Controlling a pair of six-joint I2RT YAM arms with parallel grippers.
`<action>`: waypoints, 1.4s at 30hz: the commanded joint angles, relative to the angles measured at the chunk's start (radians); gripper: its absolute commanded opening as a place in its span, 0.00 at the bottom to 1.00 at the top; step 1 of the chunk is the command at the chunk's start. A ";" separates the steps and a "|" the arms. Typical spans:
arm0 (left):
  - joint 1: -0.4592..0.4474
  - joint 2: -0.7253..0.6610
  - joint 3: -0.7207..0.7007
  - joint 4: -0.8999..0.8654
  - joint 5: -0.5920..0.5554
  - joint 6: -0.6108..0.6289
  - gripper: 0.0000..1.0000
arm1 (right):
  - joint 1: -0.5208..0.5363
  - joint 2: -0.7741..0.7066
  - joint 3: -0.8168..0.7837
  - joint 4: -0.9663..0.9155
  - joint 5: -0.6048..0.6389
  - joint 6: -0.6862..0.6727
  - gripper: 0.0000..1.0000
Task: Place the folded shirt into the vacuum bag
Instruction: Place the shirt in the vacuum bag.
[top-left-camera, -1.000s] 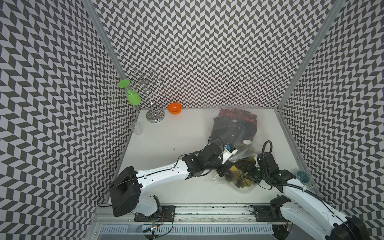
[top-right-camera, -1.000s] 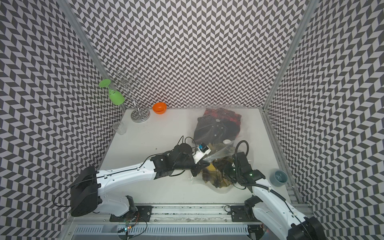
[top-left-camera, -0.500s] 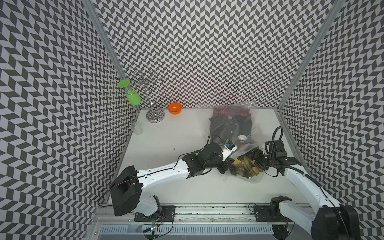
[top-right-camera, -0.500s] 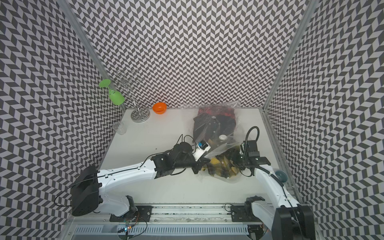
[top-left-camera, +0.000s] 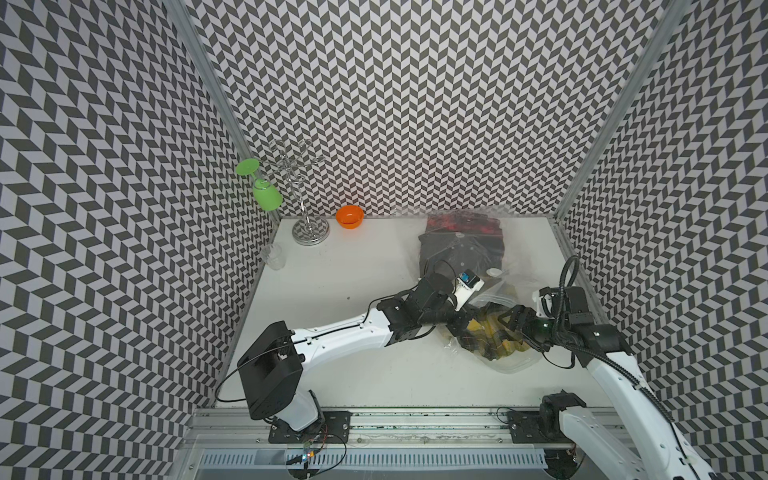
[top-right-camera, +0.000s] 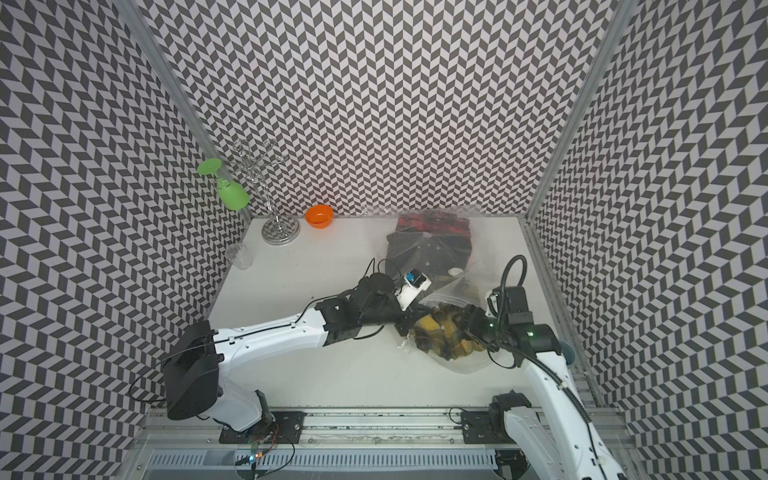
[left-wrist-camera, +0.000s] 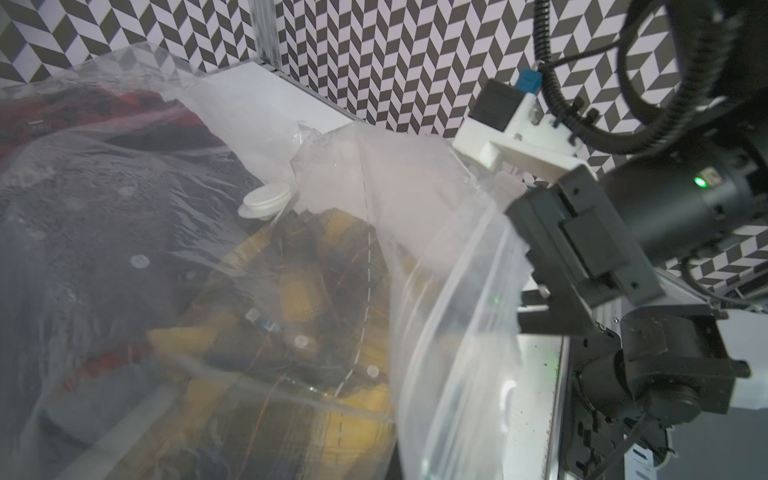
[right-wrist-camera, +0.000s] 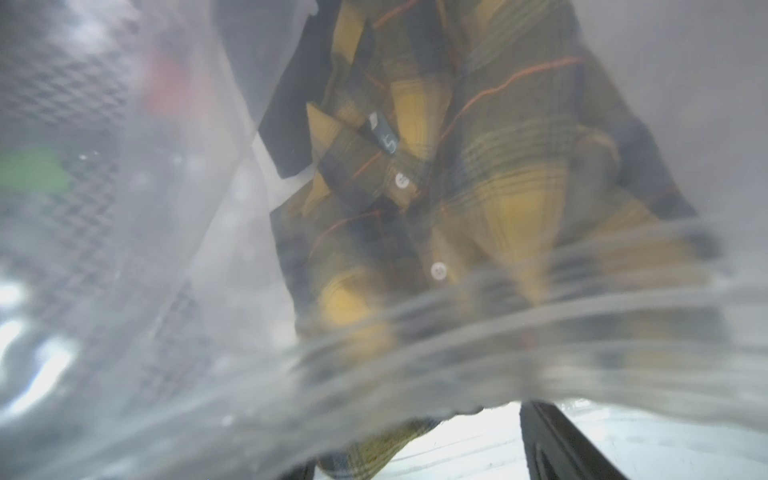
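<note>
Right fingers (right-wrist-camera: 557, 449) have swung to 3 o'clock of the yellow plaid shirt (top-left-camera: 486, 337) and spread wide, gripping nothing. Shirt lies inside the mouth of the vacuum bag (top-left-camera: 510, 366), 4 o'clock on the desk (top-left-camera: 353, 353); left fingers (top-left-camera: 457, 327), at its 9 o'clock, pinch the bag's rim.

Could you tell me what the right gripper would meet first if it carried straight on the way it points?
The right gripper would likely hit the clear bag first, then the yellow plaid shirt just behind that plastic; depth is unclear.
</note>
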 joint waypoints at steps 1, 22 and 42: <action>0.030 0.039 0.081 0.030 0.007 0.004 0.00 | 0.075 -0.025 0.031 -0.012 0.033 0.076 0.72; -0.053 -0.028 0.026 -0.026 0.066 0.015 0.00 | 0.221 0.094 -0.446 0.733 -0.112 0.595 0.74; -0.115 -0.071 -0.089 -0.057 0.035 0.027 0.00 | 0.225 0.318 -0.339 1.149 0.069 0.568 0.60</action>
